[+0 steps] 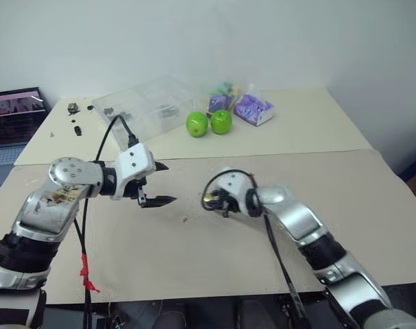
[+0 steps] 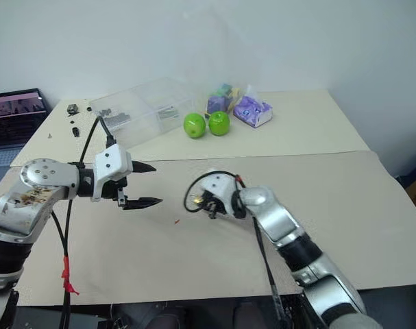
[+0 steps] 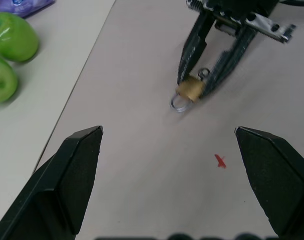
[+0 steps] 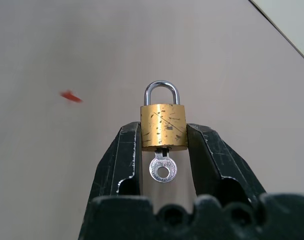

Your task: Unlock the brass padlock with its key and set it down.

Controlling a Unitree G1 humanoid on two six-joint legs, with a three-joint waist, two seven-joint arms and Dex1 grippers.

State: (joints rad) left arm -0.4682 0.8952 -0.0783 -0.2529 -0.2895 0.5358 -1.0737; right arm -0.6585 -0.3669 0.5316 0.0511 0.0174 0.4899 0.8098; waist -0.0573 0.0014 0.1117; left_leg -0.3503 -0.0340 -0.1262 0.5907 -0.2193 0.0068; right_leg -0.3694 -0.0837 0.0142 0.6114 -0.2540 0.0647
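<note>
From the head, the right gripper (image 1: 218, 201) lifts the small scratched brass padlock (image 4: 164, 127) above the beige table (image 1: 372, 205); the left wrist shows the left gripper (image 1: 160, 184) spread wide, ready; the right wrist shows the padlock pinched, round-headed silver key (image 4: 163, 169) exposed for turning.

The padlock (image 4: 164, 127) was scratched brass with a polished steel shackle; its key (image 4: 163, 170) was shiny metal, the desk (image 4: 66, 50) matt.
</note>
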